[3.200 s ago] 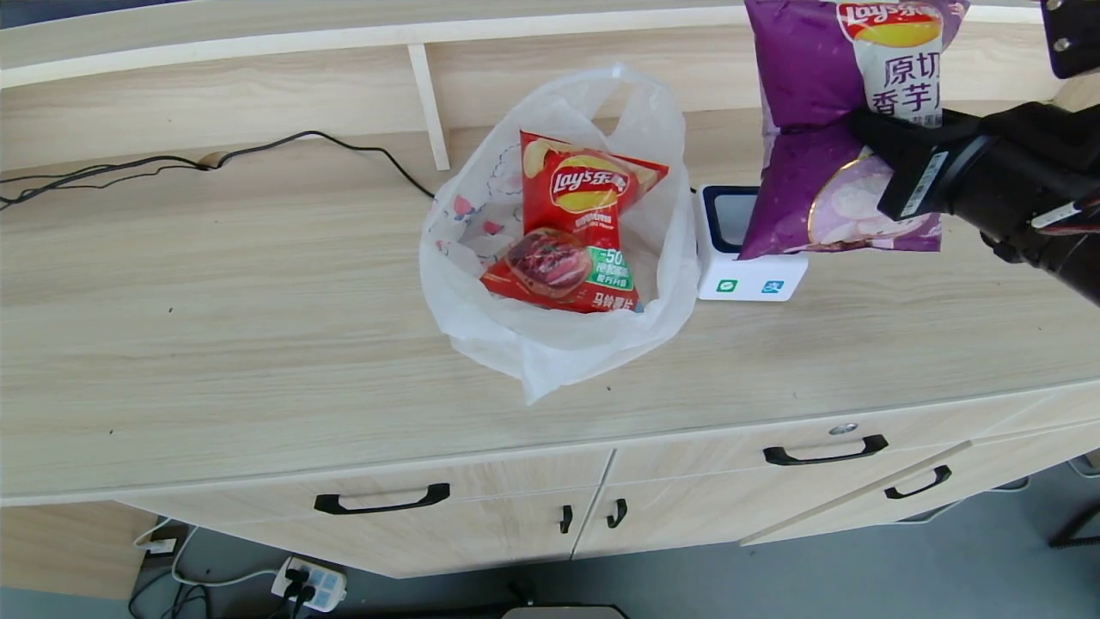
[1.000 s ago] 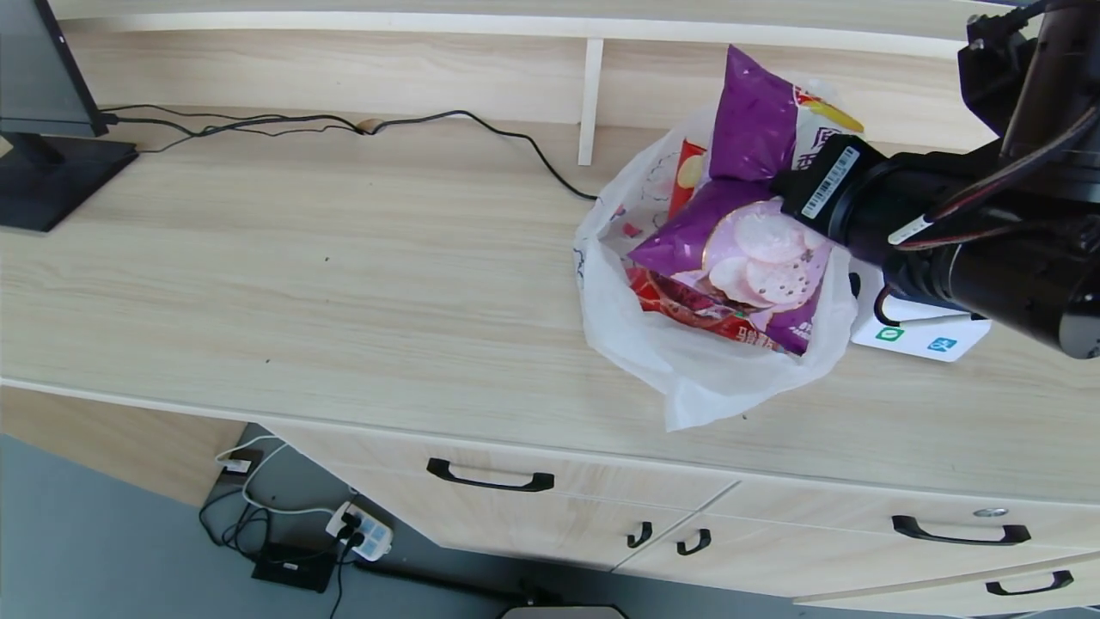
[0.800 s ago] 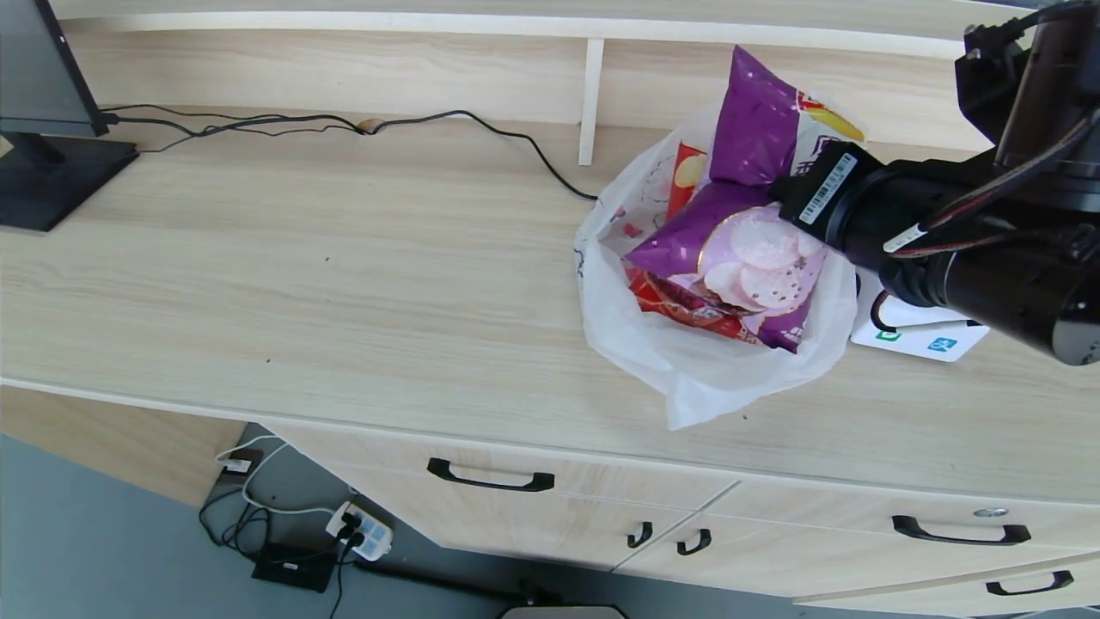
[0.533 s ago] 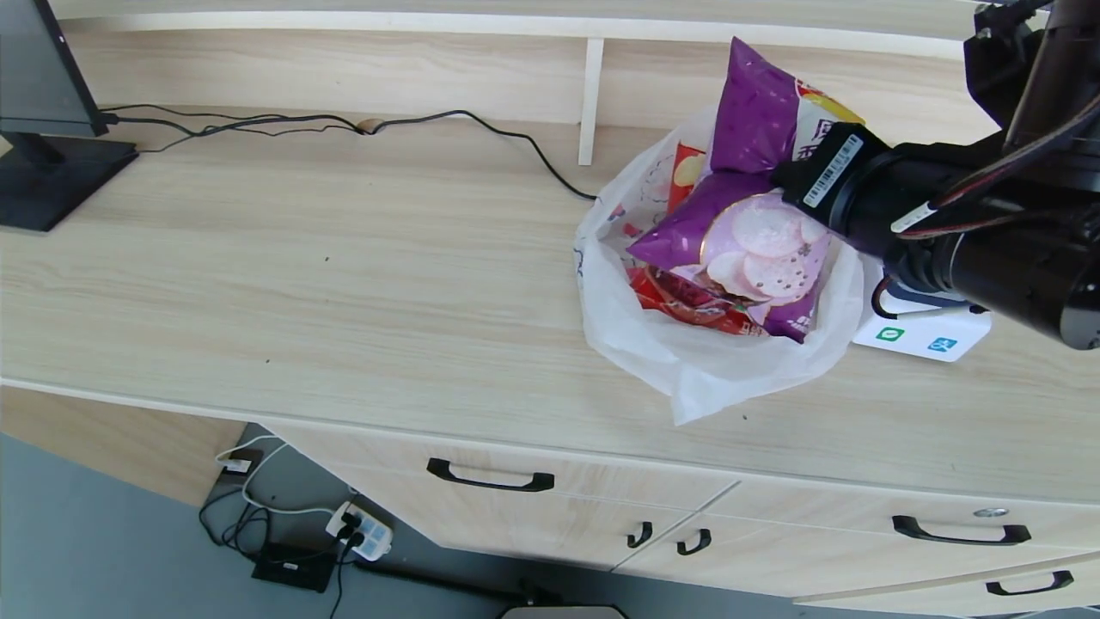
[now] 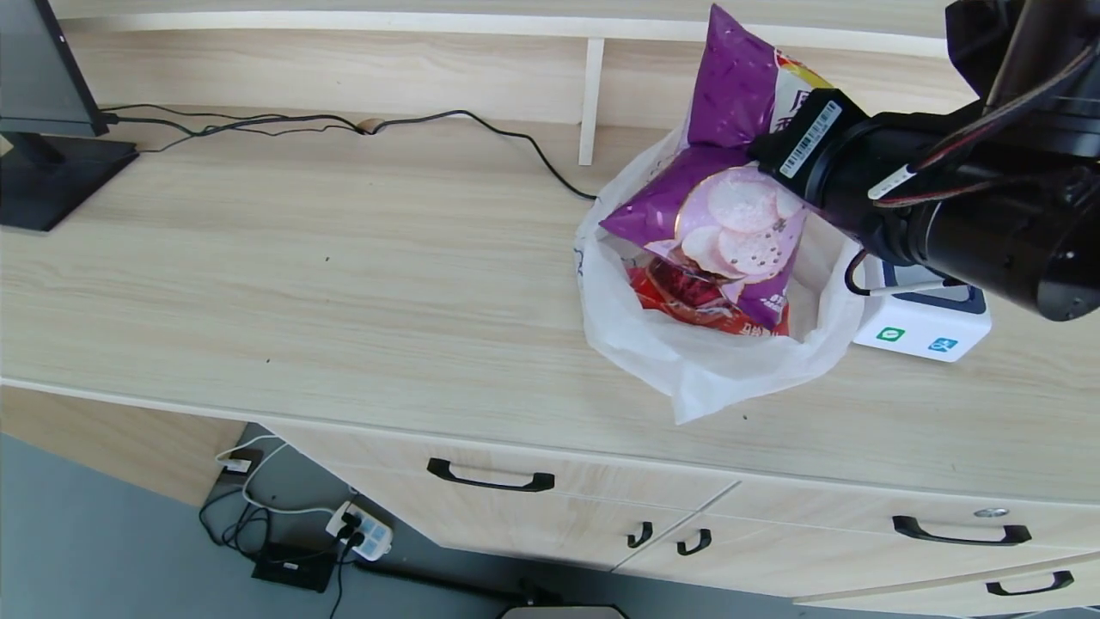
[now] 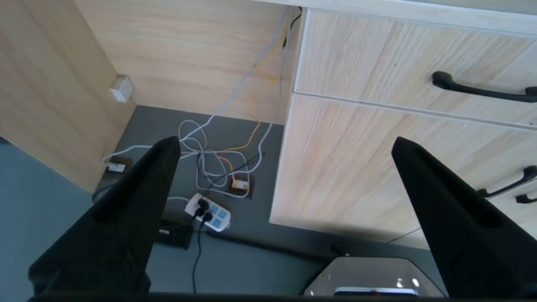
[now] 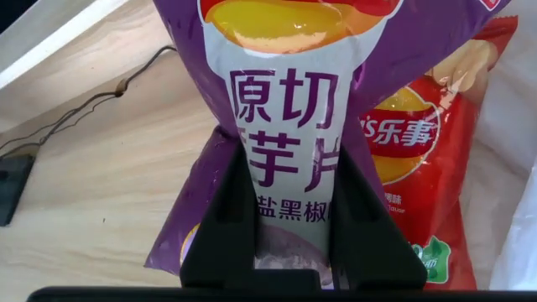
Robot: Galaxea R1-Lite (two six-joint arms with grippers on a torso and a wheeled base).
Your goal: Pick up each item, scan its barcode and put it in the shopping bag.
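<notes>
You were at a shop-style checkout: a wooden counter (image 5: 344, 258), a payment scanner (image 5: 919, 331) just beside your right gripper (image 7: 294, 201), the purple chip bag (image 5: 730, 223) it gripped over a shopping bag (image 5: 713, 378), a monitor (image 5: 34, 60) well away.

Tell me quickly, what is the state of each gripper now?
Left gripper: open, holding nothing.
Right gripper: shut on the purple chip bag, over the shopping bag.
</notes>
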